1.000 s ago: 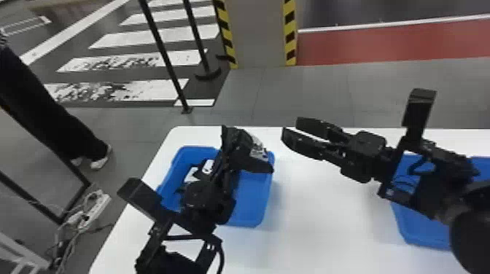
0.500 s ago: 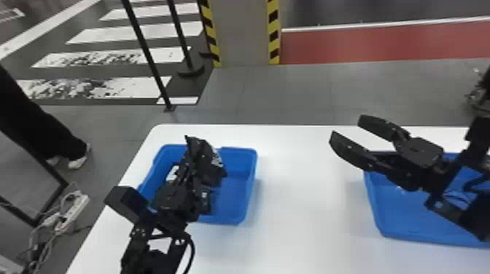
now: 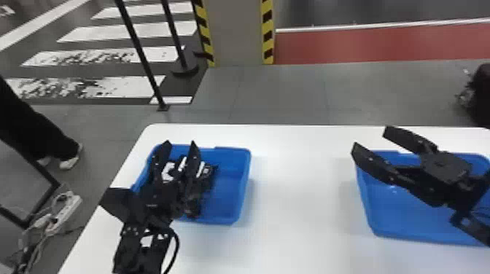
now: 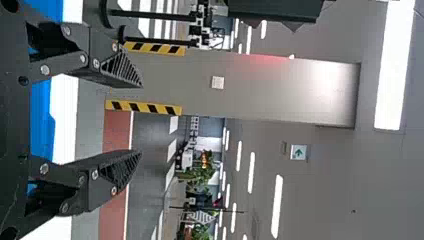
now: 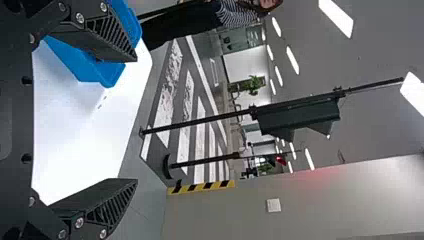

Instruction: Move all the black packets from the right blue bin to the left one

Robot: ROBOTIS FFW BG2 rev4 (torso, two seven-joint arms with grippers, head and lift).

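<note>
My left gripper (image 3: 181,147) is over the left blue bin (image 3: 233,186) in the head view, fingers spread. Behind its fingers, black packets with white labels (image 3: 206,171) lie in that bin, partly hidden by the gripper. In the left wrist view the left gripper (image 4: 141,119) holds nothing between its fingers. My right gripper (image 3: 370,138) is above the left side of the right blue bin (image 3: 386,215), with its fingers apart. The right gripper (image 5: 136,120) in the right wrist view has an empty gap. The right arm hides part of the right bin.
Both bins stand on a white table (image 3: 299,204), with a wide stretch of tabletop between them. Beyond the table's left edge, a power strip (image 3: 63,215) with cables lies on the floor. A pillar (image 3: 237,32) rises behind the table.
The left gripper has opened and its fingers now point away over the left bin, clear of the packet seen there before. The right gripper has shifted rightward, from between the bins to over the right bin.
</note>
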